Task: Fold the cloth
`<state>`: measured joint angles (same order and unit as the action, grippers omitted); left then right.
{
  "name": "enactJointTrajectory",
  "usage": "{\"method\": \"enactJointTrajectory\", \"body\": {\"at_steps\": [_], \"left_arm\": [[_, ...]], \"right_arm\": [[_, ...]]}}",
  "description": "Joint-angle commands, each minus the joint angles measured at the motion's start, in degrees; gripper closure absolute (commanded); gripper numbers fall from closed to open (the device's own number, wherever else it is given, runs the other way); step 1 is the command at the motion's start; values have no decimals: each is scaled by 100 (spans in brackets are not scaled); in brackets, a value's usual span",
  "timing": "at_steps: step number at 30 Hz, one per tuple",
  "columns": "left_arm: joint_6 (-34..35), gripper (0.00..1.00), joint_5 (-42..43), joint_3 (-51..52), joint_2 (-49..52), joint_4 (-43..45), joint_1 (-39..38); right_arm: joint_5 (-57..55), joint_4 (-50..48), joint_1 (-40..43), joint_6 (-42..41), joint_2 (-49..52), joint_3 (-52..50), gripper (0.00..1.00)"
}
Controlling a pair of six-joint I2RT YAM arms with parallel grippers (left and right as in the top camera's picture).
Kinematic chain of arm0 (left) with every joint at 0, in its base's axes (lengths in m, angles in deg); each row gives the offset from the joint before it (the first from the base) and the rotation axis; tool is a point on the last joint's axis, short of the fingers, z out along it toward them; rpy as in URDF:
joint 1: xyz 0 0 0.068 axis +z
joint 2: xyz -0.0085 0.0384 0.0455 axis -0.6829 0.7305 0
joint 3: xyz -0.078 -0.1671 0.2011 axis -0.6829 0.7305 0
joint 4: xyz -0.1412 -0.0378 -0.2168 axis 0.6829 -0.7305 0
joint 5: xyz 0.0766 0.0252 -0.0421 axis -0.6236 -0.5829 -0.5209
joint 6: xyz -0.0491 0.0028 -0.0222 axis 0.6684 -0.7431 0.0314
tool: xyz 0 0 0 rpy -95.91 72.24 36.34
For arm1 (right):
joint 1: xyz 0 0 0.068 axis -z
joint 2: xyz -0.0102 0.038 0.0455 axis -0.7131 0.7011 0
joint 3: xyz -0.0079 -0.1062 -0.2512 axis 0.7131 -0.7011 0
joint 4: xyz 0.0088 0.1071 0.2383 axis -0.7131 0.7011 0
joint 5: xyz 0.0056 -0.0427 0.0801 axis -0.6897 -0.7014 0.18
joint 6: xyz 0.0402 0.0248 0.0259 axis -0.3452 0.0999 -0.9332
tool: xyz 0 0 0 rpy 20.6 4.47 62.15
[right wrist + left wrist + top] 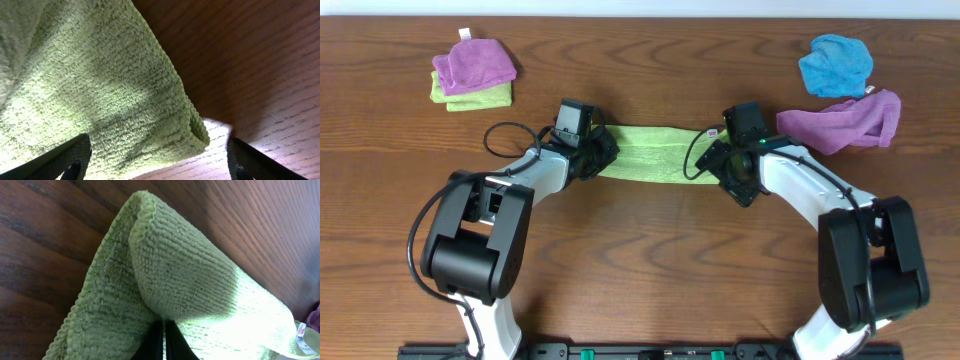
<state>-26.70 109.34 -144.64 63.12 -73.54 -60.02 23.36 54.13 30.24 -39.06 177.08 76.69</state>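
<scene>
The lime-green cloth (655,152) lies folded into a long strip at the middle of the wooden table, with a small white tag (712,131) at its right end. My left gripper (600,150) is shut on the cloth's left end; in the left wrist view the closed fingers (164,340) pinch the terry fabric (180,275), and the tag (301,339) shows at the far right. My right gripper (725,160) is open at the cloth's right end; in the right wrist view its fingers (157,165) straddle the folded corner (115,110).
A purple cloth (475,62) lies on a folded green cloth (470,96) at the back left. A bright blue cloth (835,65) and another purple cloth (845,122) lie at the back right. Black cables loop by both arms.
</scene>
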Motion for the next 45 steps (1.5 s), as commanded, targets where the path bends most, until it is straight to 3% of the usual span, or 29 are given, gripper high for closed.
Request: {"method": "enactJointTrajectory", "body": {"at_steps": [1,21,27,29,31,32,45], "left_arm": [[17,94,-103,-57,63,-87,4],[17,94,-105,-57,63,-85,4],[17,94,-105,-57,63,-87,4],[17,94,-105,-57,63,-87,4],[13,94,-105,-57,63,-90,7],[0,94,-107,-57,63,-94,9],[-289,94,-238,-57,63,-376,42]], "right_arm": [[-173,-20,26,-35,15,-22,14],[-164,-485,15,-39,216,-28,21],[-173,-566,17,-37,249,-28,39],[-166,-540,15,-33,315,-28,60],[-170,-527,17,11,372,-28,93],[-190,-531,17,35,376,-28,99],[-487,-577,-175,507,-737,107,99]]}}
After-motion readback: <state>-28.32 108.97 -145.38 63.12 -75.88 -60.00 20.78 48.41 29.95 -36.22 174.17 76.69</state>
